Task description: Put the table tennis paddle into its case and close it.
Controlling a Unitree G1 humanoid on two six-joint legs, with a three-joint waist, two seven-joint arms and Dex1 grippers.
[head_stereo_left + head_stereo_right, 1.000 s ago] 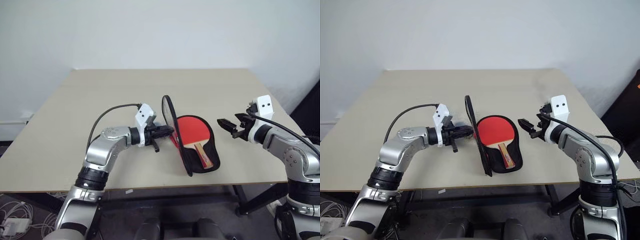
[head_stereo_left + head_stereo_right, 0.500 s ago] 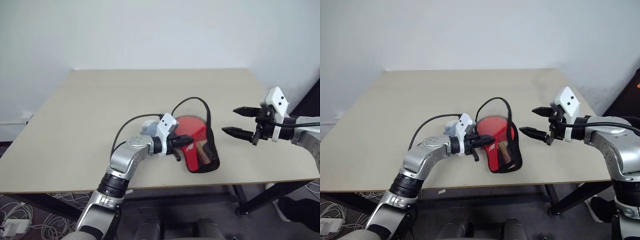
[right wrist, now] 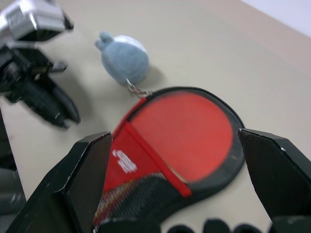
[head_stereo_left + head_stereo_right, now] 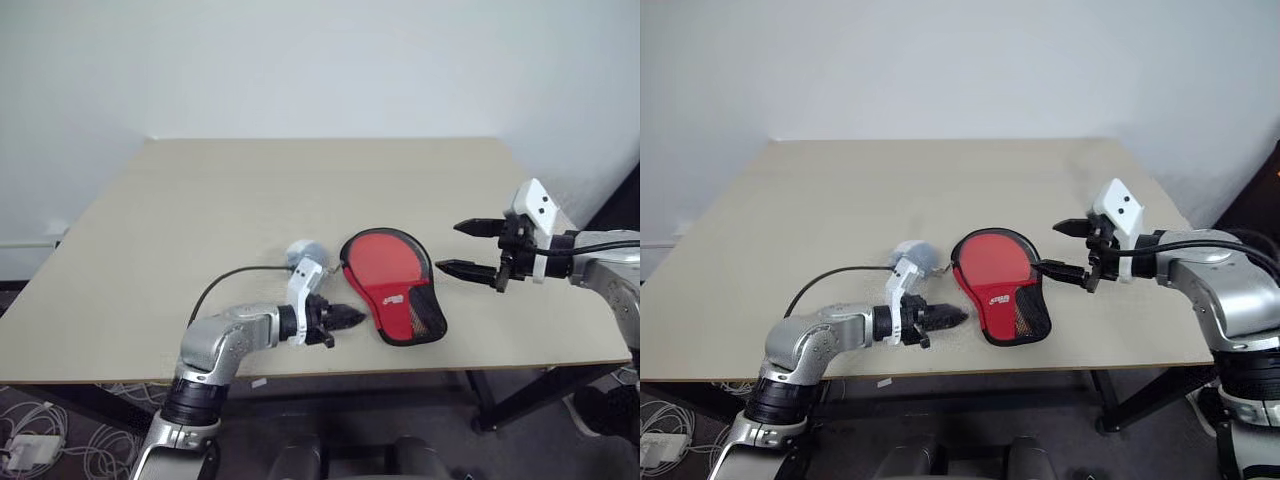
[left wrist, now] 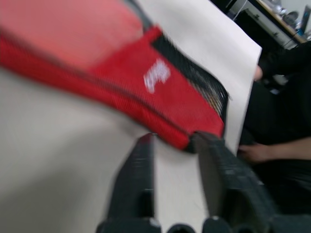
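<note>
Paddle [image 4: 382,262] sits inside the case [image 4: 392,285] at lower centre of the frame, its red face showing through the clear half, where a second ago the flap stood upright. Just left of that, my left gripper [image 4: 352,318] has let go of the flap and dropped back near the table [image 4: 200,210] edge, fingers slightly parted, holding nothing. A grey-blue lump [image 4: 303,254] lies just beside the case. At right, my right gripper [image 4: 448,248] hovers spread wide, empty. I judge the lid folded; the zipping remains.
</note>
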